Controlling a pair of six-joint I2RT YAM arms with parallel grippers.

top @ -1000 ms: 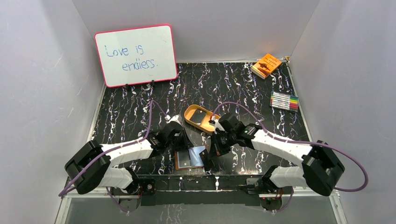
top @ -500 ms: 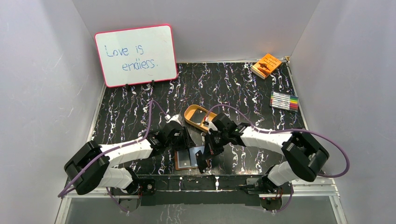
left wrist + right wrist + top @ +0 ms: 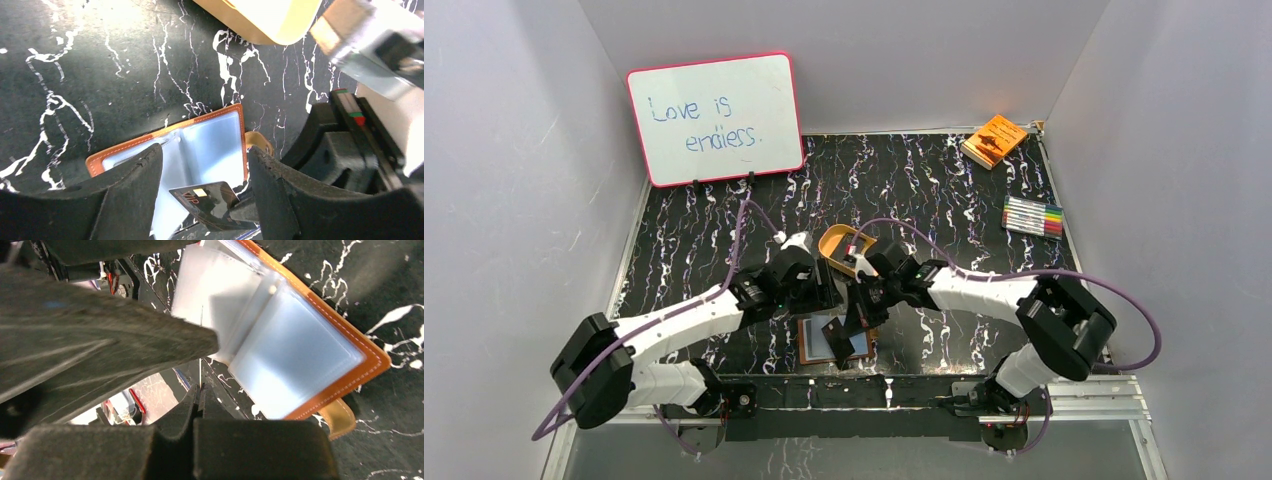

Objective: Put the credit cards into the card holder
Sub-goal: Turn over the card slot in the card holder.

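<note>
The card holder (image 3: 812, 342) lies open near the table's front edge, its clear sleeves facing up (image 3: 210, 142) and its strap tab (image 3: 340, 417) sticking out at one side. My right gripper (image 3: 852, 322) is shut on a black credit card (image 3: 210, 202) marked VIP. It holds the card tilted just above the open sleeves (image 3: 295, 355), and the right wrist view shows the card edge-on at the gripper's tips (image 3: 201, 390). My left gripper (image 3: 204, 154) hangs open over the holder with nothing between its fingers. The black card sits low in the gap between them.
A tan oval tray (image 3: 842, 246) lies just behind both grippers. At the back left a whiteboard (image 3: 714, 118) stands upright. An orange booklet (image 3: 994, 140) lies at the back right, and a pack of markers (image 3: 1032, 216) lies on the right side.
My left gripper has opened over the holder. The right arm has swung left, carrying the black card from the holder's right side to above its sleeves.
</note>
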